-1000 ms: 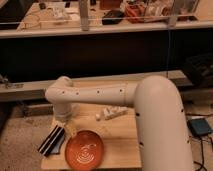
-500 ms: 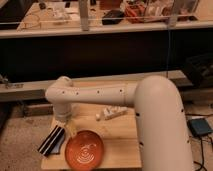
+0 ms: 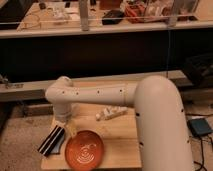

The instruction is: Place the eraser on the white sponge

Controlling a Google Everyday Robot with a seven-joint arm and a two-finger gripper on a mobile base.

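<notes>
The eraser [image 3: 52,140], a flat black block with pale stripes, lies on the wooden table [image 3: 117,145] near its left edge. The white sponge [image 3: 111,113], an off-white lumpy piece, lies near the table's middle, towards the back. My gripper [image 3: 66,124] hangs down from the white arm [image 3: 100,95], just above and to the right of the eraser's far end and well left of the sponge. It is not on the eraser.
A round orange plate [image 3: 85,149] lies at the front of the table, right of the eraser. A small yellowish-tan piece [image 3: 73,129] lies between the gripper and the plate. A dark counter [image 3: 100,50] runs behind the table. The floor [image 3: 20,145] lies to the left.
</notes>
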